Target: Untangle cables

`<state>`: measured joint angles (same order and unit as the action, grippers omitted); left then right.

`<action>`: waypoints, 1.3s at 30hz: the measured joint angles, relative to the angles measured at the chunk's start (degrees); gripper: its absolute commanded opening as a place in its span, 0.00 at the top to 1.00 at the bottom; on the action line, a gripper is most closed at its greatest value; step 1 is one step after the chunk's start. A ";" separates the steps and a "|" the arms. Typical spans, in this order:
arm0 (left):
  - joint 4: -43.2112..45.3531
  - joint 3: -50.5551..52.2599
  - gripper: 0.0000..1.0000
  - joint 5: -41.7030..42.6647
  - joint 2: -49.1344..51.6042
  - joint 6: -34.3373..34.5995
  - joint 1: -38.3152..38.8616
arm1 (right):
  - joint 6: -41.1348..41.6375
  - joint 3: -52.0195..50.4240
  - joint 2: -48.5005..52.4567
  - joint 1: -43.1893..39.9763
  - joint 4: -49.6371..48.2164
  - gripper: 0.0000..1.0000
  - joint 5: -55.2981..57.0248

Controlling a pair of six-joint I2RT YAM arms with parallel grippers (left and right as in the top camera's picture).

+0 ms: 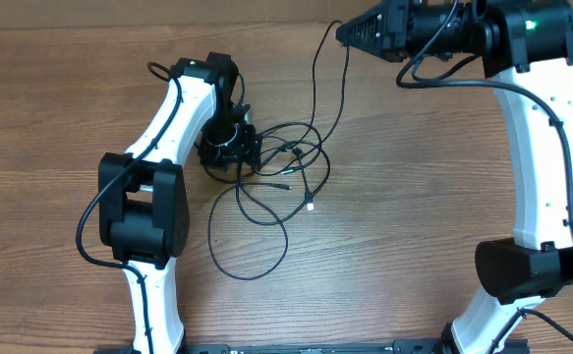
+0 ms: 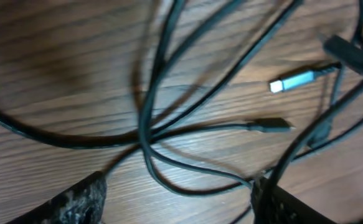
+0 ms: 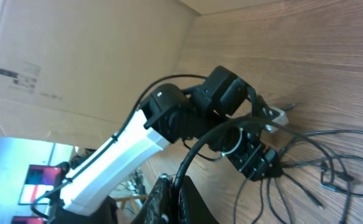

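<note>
Left tool (image 1: 235, 147) pointed down at the left edge of the cables (image 1: 288, 162), released, fingers (image 2: 75, 199) spread wide. Several black strands crossing on the wood just beyond the fingertips, none pinched.

Right tool (image 1: 348, 31) at the far side of the surface (image 1: 443, 197), well apart from the tangle, clenched on a strand of the cables. Two thin black lines running from its tip down toward the knot.

Cables lying near the middle of the surface, between the two arms: a dense knot of overlapping loops just beside the left tool, and one large loose loop (image 1: 252, 241) trailing toward the near edge. White plug tip (image 1: 311, 206) resting on bare wood at the right of that loop.

Close up from the left wrist: silver plug (image 2: 291, 81) flat on the wood at upper right, black plug (image 2: 271, 126) below it, apart from it.

Seen from the right wrist: left arm (image 3: 125, 146) bent over the knot, cardboard sheet (image 3: 75, 50) standing behind the surface.
</note>
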<state>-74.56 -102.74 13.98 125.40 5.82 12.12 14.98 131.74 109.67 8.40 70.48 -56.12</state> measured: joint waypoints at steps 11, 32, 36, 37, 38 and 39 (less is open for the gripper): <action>6.08 0.00 0.14 10.08 0.00 0.59 -0.57 | -4.81 0.07 0.00 0.00 4.76 0.96 0.90; 9.81 0.00 0.06 44.83 0.00 19.71 -3.58 | -6.05 0.07 0.00 0.00 -5.79 0.96 -11.82; 10.54 0.00 0.03 44.33 0.00 22.38 -3.21 | -6.03 0.07 0.00 0.00 -7.67 0.96 -13.68; 10.84 0.00 0.02 44.28 0.00 22.88 -3.10 | -6.03 0.07 0.00 0.00 -7.82 0.96 -14.08; 11.74 0.00 0.03 44.26 0.00 23.93 -2.89 | -6.03 0.07 0.00 0.00 -7.85 0.96 -14.27; 12.13 0.00 0.03 44.26 0.00 24.28 -2.71 | -6.01 0.07 0.00 0.00 -7.82 0.96 -14.40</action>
<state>-62.43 -102.74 58.24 125.40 30.11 9.41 8.97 131.81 109.67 8.40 62.65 -70.52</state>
